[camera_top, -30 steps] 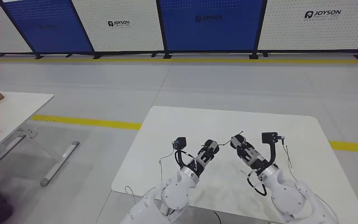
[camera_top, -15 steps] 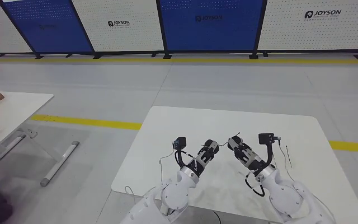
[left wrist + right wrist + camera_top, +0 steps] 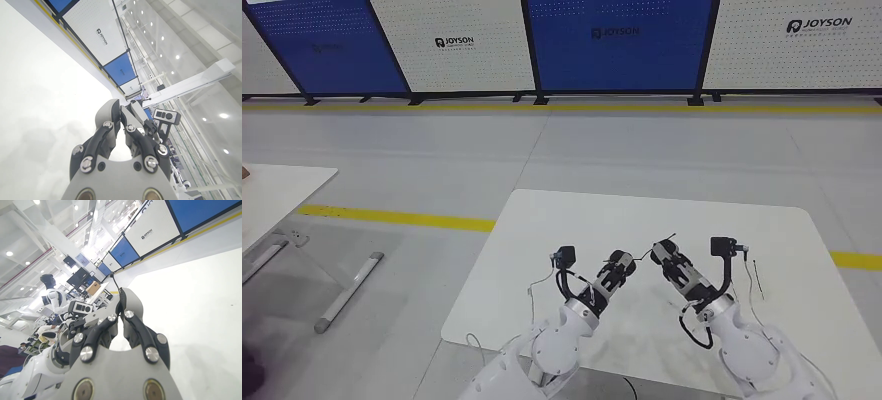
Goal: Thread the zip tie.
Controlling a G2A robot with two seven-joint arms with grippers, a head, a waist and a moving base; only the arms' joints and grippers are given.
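Right gripper [image 3: 120, 300] — fingers pressed together on a black zip tie [image 3: 115, 281], pinched between the pads. Its strip sticks out past the fingertips and ends in a small head.
Left gripper [image 3: 120, 113] — just beside the right one, closed pad to pad; whether it pinches anything cannot be told.
White table [image 3: 572, 230] — beneath both grippers.

The left gripper [image 3: 627, 258] and right gripper [image 3: 656, 250] are hanging almost tip to tip above the table [image 3: 572, 215], each hemming the other in, with the zip tie [image 3: 115, 281] jutting between them. Broad tabletop is stretching away beyond and to both sides.
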